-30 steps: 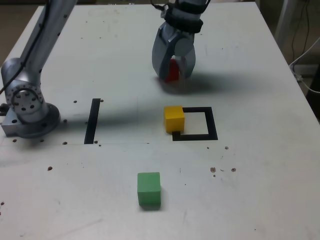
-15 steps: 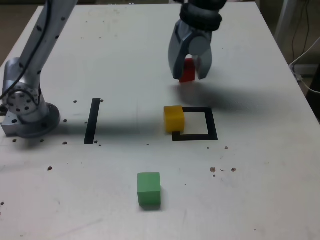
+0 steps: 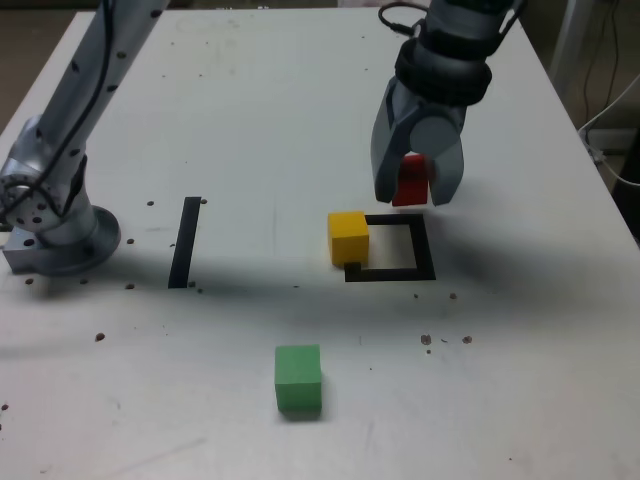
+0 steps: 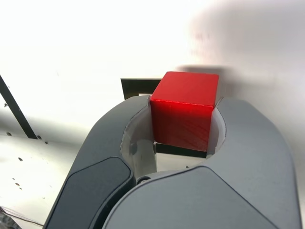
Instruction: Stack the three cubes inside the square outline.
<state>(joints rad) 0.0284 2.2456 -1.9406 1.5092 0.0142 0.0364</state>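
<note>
Pincer (image 3: 412, 185) grips red cube (image 3: 411, 181) above worktop (image 3: 520, 400); nothing stacked, yellow cube (image 3: 348, 239) overlaps square outline (image 3: 426, 250), green cube (image 3: 298, 379) outside.

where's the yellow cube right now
In the exterior view, the yellow cube sits on the left side of the square outline, covering part of its tape, with the green cube nearer the camera.

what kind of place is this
Probably a robotics lab or test bench: a grey jointed robot arm, a black tape square outline on a white tabletop, and a green matte cube.
</note>
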